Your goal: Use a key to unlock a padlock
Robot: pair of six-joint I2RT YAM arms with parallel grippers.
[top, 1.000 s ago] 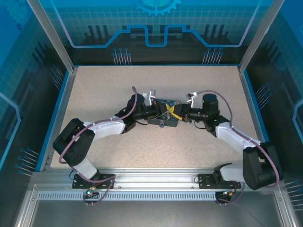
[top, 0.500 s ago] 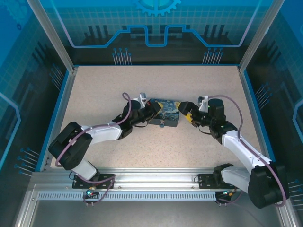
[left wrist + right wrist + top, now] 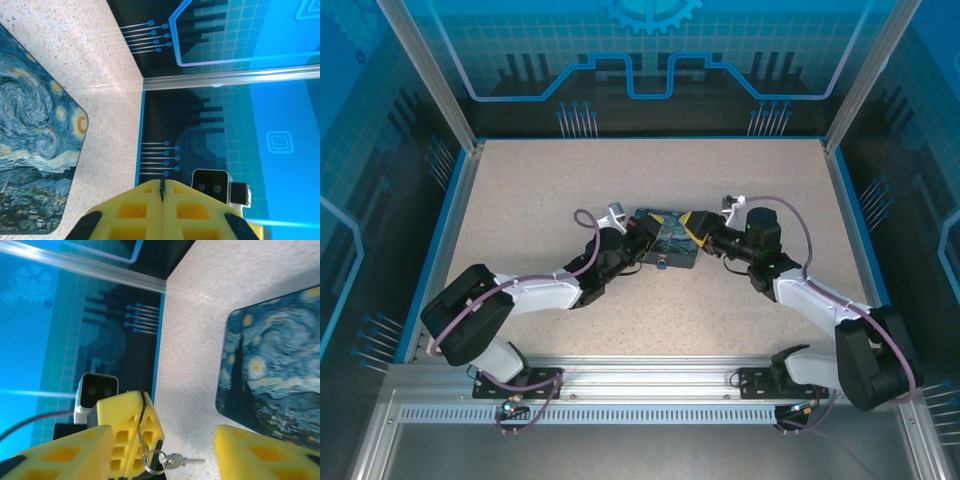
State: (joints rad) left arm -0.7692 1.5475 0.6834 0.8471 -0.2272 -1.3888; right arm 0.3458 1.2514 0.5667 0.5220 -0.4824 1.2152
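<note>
Key (image 3: 176,460) dangling from wire loop (image 3: 141,425) in clenched left gripper (image 3: 161,186) jaws; close released right gripper (image 3: 696,224) jaws squarely on it

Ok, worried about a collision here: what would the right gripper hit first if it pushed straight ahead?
Probably the left gripper, shut on the wire carrying the key, facing it head-on; the printed box lies off to one side. Depth is unclear.

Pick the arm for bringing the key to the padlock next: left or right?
Left, most likely. The left gripper is shut on the wire loop that the key hangs from, and the padlock sits at the box's near side. The right gripper is open and holds nothing.
</note>
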